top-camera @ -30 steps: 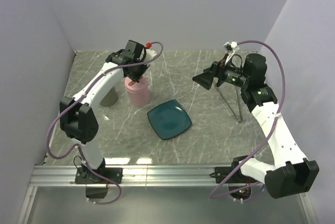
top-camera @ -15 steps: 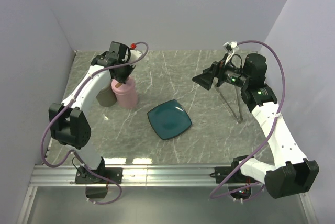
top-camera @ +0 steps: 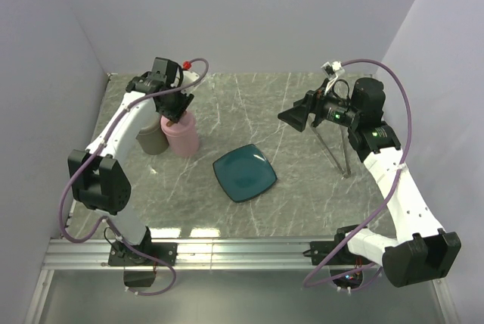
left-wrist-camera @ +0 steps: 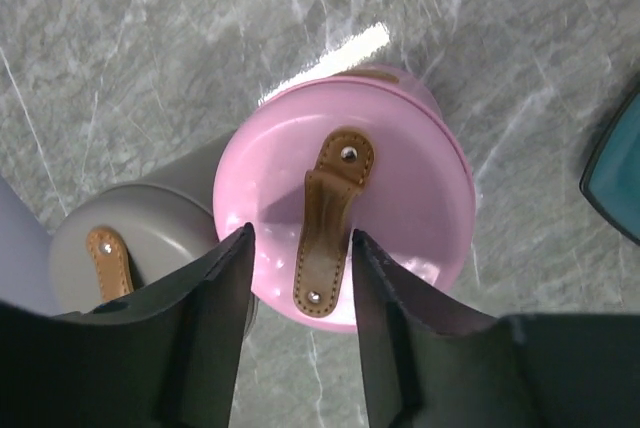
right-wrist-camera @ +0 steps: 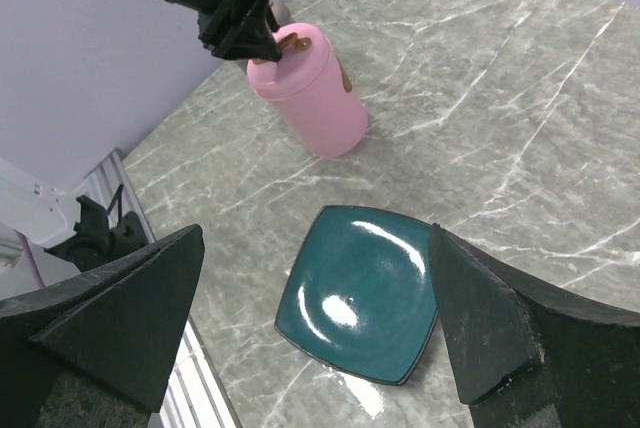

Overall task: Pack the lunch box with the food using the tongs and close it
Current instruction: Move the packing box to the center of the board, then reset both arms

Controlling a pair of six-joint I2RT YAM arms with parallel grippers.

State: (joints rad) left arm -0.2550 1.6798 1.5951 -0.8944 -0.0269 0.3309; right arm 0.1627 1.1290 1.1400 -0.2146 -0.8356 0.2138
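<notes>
The pink cylindrical lunch box [top-camera: 184,136] [left-wrist-camera: 400,198] [right-wrist-camera: 315,98] stands upright and closed, a brown strap [left-wrist-camera: 325,218] across its lid. My left gripper [top-camera: 172,114] [left-wrist-camera: 300,238] hovers just over the lid. Its jaws are open on either side of the strap, with a gap only on the left side. The slim silver tongs [top-camera: 333,154] lie on the table at the right, under my right arm. My right gripper [top-camera: 292,116] [right-wrist-camera: 316,234] hangs wide open and empty to the right of the teal plate [top-camera: 244,172] [right-wrist-camera: 360,288]. The food is out of view.
A grey cylindrical container [top-camera: 153,141] [left-wrist-camera: 150,228] with its own brown strap stands touching the pink box on its left. The plate is bare. Lilac walls close in the table on the left, back and right.
My left gripper carried the pink box leftward, up against the grey container, then opened off the strap. The right arm has not moved.
</notes>
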